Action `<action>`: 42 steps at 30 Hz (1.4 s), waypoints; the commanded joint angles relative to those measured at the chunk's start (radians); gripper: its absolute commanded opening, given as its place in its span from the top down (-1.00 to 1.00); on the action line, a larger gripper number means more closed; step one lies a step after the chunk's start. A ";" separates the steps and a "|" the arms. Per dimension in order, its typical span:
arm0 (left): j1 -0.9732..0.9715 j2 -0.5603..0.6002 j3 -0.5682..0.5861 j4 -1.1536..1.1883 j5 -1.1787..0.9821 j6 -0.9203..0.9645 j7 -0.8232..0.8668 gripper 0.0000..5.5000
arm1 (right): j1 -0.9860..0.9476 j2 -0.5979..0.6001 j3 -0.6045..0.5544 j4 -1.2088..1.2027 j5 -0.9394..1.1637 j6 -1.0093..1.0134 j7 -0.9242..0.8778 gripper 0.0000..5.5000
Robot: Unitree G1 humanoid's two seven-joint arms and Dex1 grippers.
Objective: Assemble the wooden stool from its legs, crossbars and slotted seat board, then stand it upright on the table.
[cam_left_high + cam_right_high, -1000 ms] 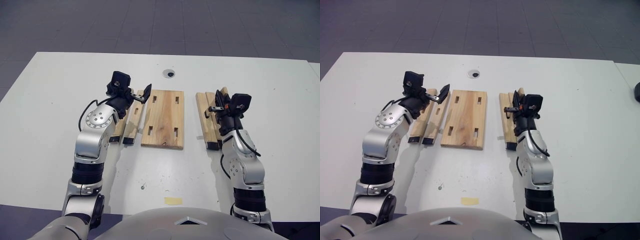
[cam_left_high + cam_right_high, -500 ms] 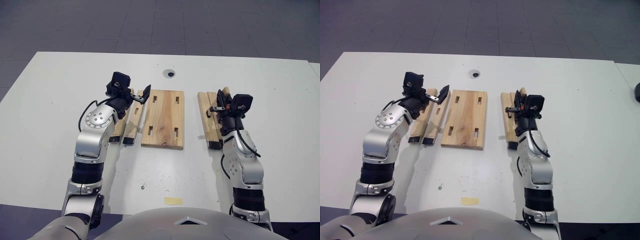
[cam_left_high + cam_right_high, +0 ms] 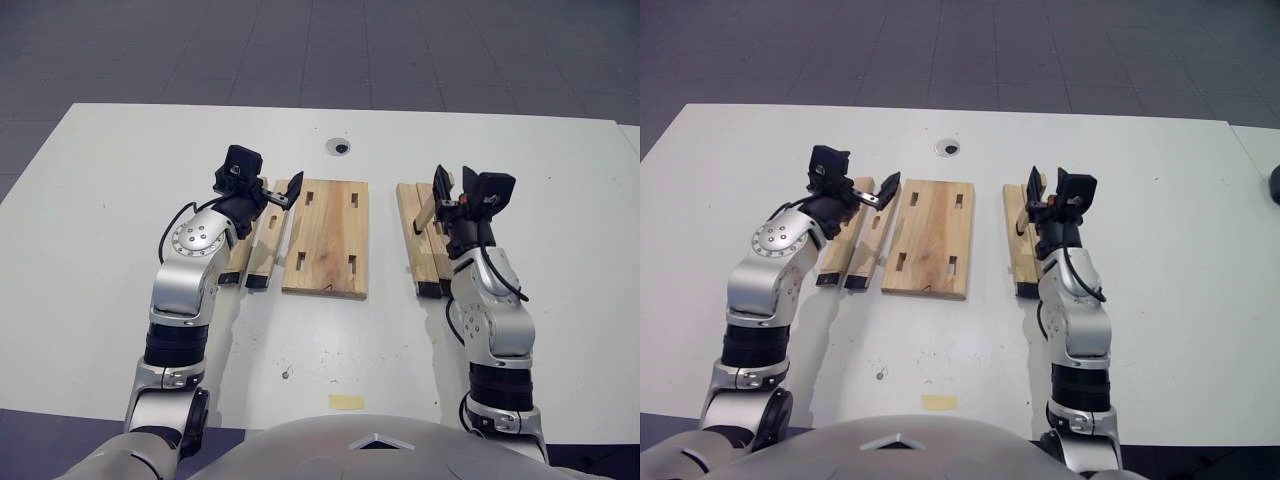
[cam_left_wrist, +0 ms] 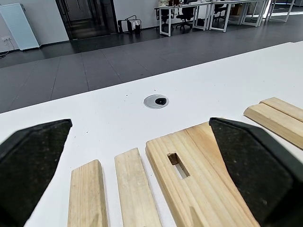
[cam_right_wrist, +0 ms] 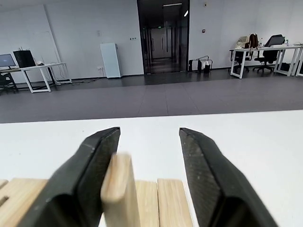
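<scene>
Right gripper point(image 5: 149, 136) jaws spread; a wooden crossbar point(image 5: 118, 184) tilts against one finger point(image 5: 92, 170). Left gripper point(image 4: 141, 124) gapes over the left legs point(image 4: 135, 189).

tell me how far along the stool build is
Done: one crossbar is set in a right leg's slot. The slotted seat board lies flat, with the left wooden pieces and right wooden pieces beside it. In hand: one raised piece has its end between the right gripper's open jaws, against one jaw. The left gripper hovers open over the left wooden pieces. Left: the rest of the joining, then standing the stool upright.
</scene>
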 commanded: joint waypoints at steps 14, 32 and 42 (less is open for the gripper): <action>0.018 -0.022 0.001 0.005 0.008 -0.006 0.025 -0.96 | -0.411 -0.069 -0.051 0.024 0.040 0.152 0.038 -0.90; 0.022 -0.027 -0.008 0.007 0.014 -0.007 0.024 -0.96 | -0.311 -0.049 -0.038 0.102 0.032 0.144 0.066 -0.96; 0.024 -0.028 -0.003 0.004 0.014 -0.004 0.028 -0.96 | -0.494 -0.076 -0.089 0.017 0.071 0.183 0.047 -0.96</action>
